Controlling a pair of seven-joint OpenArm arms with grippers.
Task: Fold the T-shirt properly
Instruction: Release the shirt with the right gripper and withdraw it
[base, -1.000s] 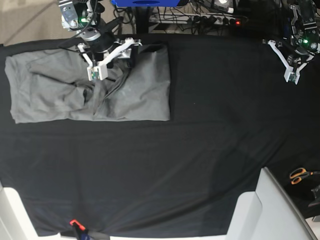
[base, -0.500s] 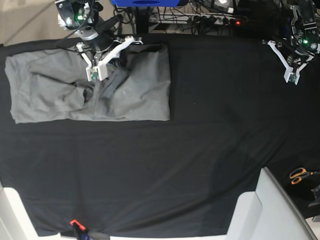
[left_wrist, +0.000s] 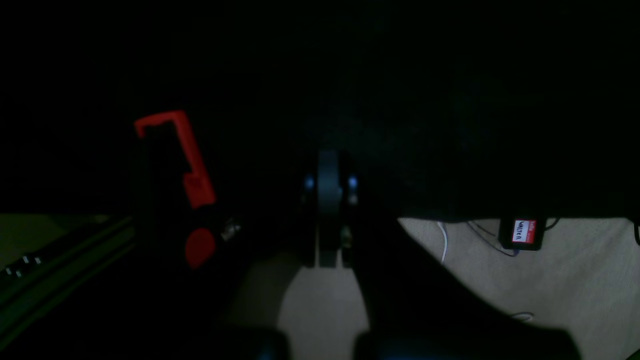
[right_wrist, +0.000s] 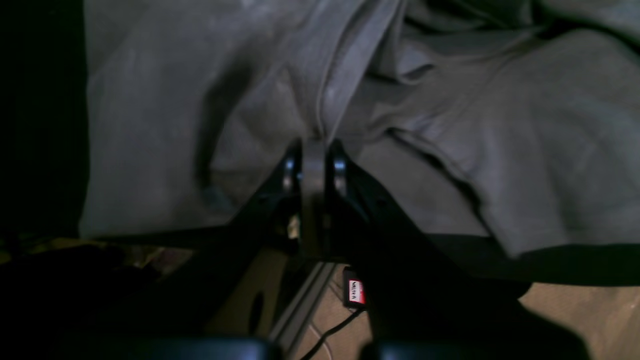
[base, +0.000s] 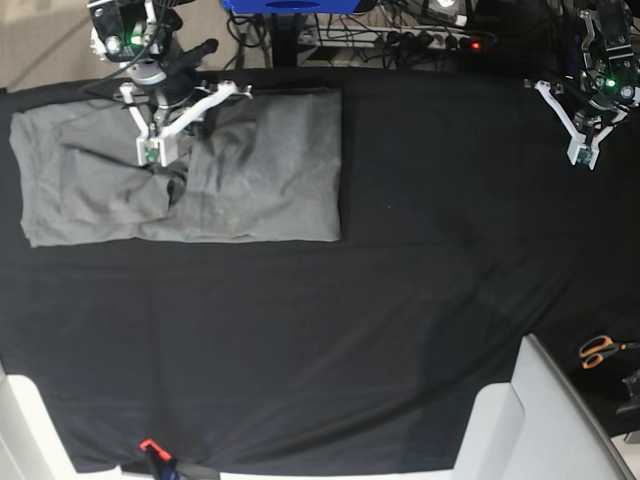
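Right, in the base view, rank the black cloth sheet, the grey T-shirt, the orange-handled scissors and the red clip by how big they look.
1. black cloth sheet, largest by far.
2. T-shirt.
3. scissors.
4. red clip.
The last two look close; the clip shows only partly at the sheet's edge, so their order is unsure.

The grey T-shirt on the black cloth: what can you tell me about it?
The T-shirt is plain medium grey, soft and cotton-like, with no print showing. It lies partly folded into a wide rectangle at the far left of the black cloth, its right half fairly smooth, the middle and left rumpled into creases. The right gripper has its jaws shut on a raised ridge of the fabric. Nothing else touches the shirt.
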